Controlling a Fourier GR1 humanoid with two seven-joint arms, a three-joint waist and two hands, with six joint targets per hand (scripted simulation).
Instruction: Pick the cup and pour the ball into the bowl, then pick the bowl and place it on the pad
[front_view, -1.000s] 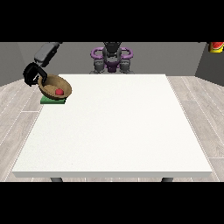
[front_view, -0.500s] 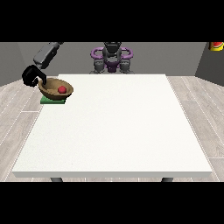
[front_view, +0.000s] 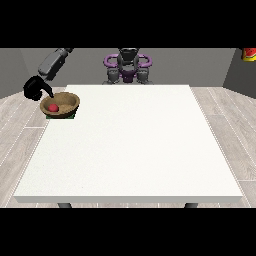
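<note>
Bowl (front_view: 60, 104) sits at the far corner of the worktop (front_view: 130, 145) on the view's left, resting on the green pad (front_view: 71, 116); only a sliver of pad shows under its near edge. Red ball (front_view: 53, 107) lies inside the bowl, toward the side nearest my hand. Cup partly in view at the top right edge.

My hand at the view's left (front_view: 36, 89) hangs just outside the bowl's outer rim, out past the worktop's edge. One of the fingers (front_view: 49, 94) points down toward the rim, touching it or a hair off; I cannot tell which. Whether the rest of that hand is curled or slack I cannot tell either; it reads as one dark mass. I cannot make out my other hand.

Judgement: pour is done, bowl looks set down on the pad, so the step in hand is letting go and clearing away.

How to do it well:
- Spread the fingers fully before moving the arm, so nothing hooks the rim.
- Leave upward and outward, away from the bowl, not across it. A sideways drag would slide the bowl off the pad or tip it, and the ball would roll.
- The bowl is close to the corner; any nudge toward the edge is the one to avoid.
- Watch that the bowl sits flat and that the pad is under it all the way round. The far side is hidden, so that stays unconfirmed.
</note>
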